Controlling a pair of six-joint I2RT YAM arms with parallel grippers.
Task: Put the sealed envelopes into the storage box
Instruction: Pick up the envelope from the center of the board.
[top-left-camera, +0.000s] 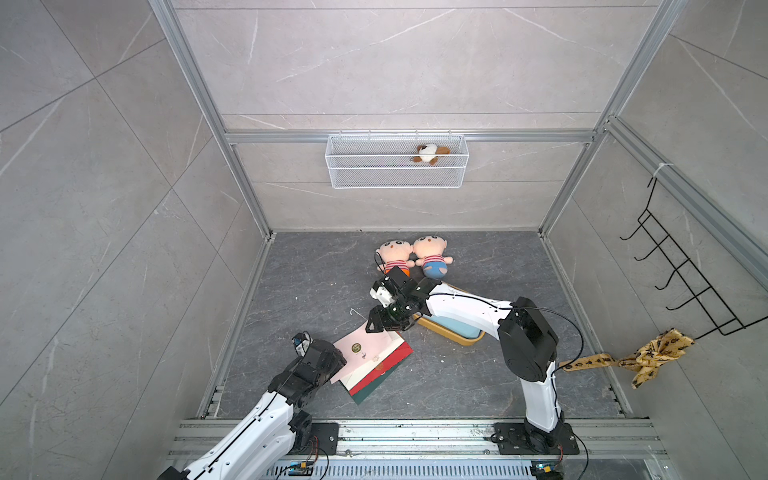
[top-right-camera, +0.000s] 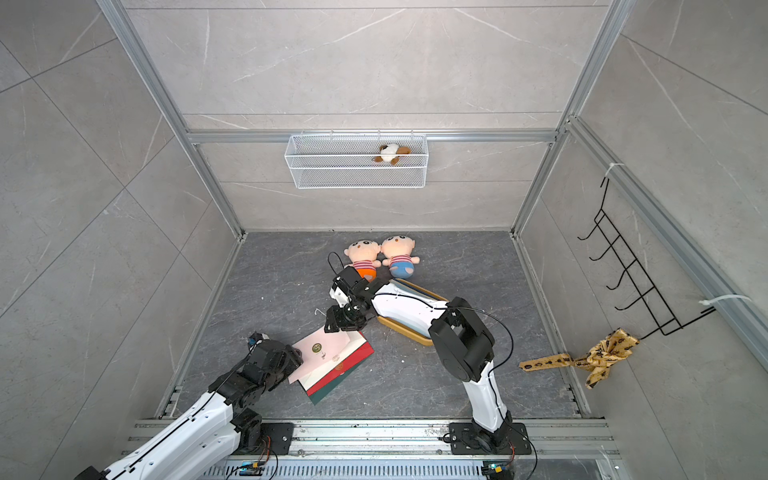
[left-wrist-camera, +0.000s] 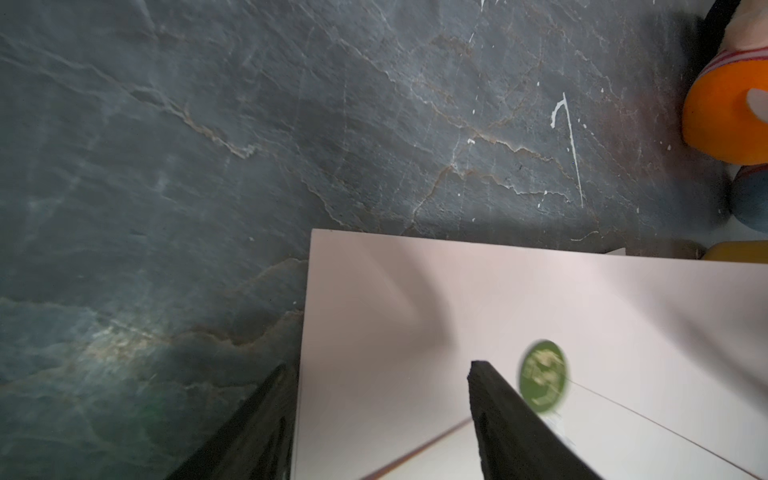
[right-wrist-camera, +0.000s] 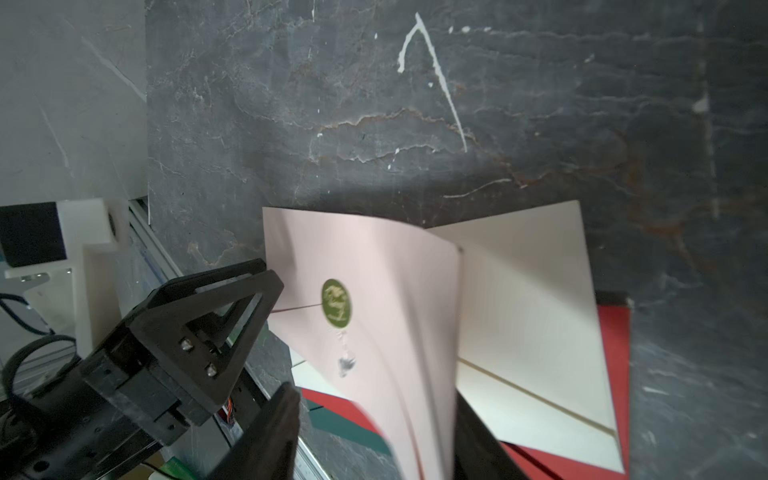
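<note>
Separation is the point of this step: the right gripper (right-wrist-camera: 374, 403) has to take the top pink envelope (right-wrist-camera: 374, 266) alone and leave the rest of the sealed envelopes (top-left-camera: 376, 368) lying. The stack sits fanned on the dark table (top-left-camera: 316, 291), between the two arms and near the storage box (top-left-camera: 451, 337), which holds a blue envelope (top-left-camera: 457, 326). In the right wrist view one edge of the pink sheet curls up off the cream envelope (right-wrist-camera: 532, 311) and stands between the right fingers, which are apart on either side of it; no firm pinch shows. The left gripper (left-wrist-camera: 378, 365) is spread too, straddling the opposite edge of the pink envelope. One finger is over the paper beside the green seal (left-wrist-camera: 542, 376), the other over bare table; whether either touches cannot be told.

A good grip probably means closing only on the raised pink edge, deep enough that the thin paper will not slip, with the cream sheet left flat underneath. The left fingers should likely close on the pink sheet's opposite edge too for the lift, or the paper may buckle. Then comes a low, level carry to the box, with the envelope squared over the blue one before release.
</note>
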